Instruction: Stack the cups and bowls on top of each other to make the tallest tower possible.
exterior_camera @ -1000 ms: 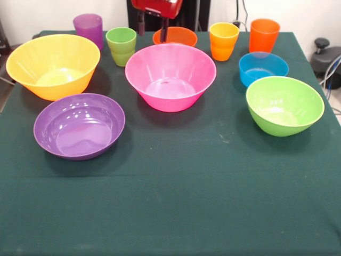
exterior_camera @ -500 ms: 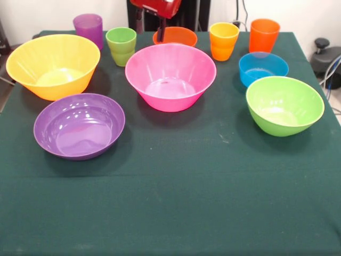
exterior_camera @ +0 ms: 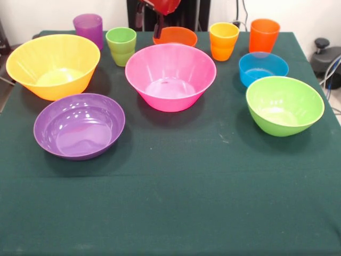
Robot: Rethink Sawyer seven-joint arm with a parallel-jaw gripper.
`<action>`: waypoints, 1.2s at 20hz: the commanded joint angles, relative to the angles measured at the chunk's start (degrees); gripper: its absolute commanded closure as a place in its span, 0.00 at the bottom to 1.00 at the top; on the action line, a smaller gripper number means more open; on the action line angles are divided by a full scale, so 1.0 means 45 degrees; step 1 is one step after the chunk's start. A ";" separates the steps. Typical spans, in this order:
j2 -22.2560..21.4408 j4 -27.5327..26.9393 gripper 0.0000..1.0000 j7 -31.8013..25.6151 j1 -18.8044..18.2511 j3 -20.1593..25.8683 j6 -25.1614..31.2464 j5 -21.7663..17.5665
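Note:
All cups and bowls stand apart on the green cloth, none inside another. Along the far row are a purple cup [exterior_camera: 88, 28], a light green cup [exterior_camera: 121, 45], a small orange bowl [exterior_camera: 175, 36], a yellow-orange cup [exterior_camera: 224, 40] and an orange cup [exterior_camera: 264, 35]. Nearer lie the yellow bowl [exterior_camera: 53, 66], pink bowl [exterior_camera: 170, 76], blue bowl [exterior_camera: 263, 68], purple bowl [exterior_camera: 79, 126] and light green bowl [exterior_camera: 284, 105]. My gripper [exterior_camera: 149, 22] hangs at the top edge, above and just left of the orange bowl, open and holding nothing.
The dark green cloth [exterior_camera: 176, 202] covers the whole table. A black device [exterior_camera: 324, 53] with cables sits off the table's right edge. The table's left edge runs close past the yellow bowl.
The gripper has risen toward the top edge and drifted slightly left. No cup or bowl has moved.

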 commanded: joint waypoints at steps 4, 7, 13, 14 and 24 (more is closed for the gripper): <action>0.1139 0.0061 0.00 0.3239 0.0398 0.0371 -0.0982 0.0697; 0.1336 -0.0112 0.00 0.3418 0.0327 0.0482 -0.0954 0.0654; 0.1869 -0.0399 0.00 0.3370 -0.0014 0.0896 -0.1336 0.0427; 0.2014 -0.0516 0.00 0.3316 -0.0041 0.0901 -0.1431 0.0385; 0.2809 -0.1063 0.00 0.3321 0.0001 0.1115 -0.1739 0.0565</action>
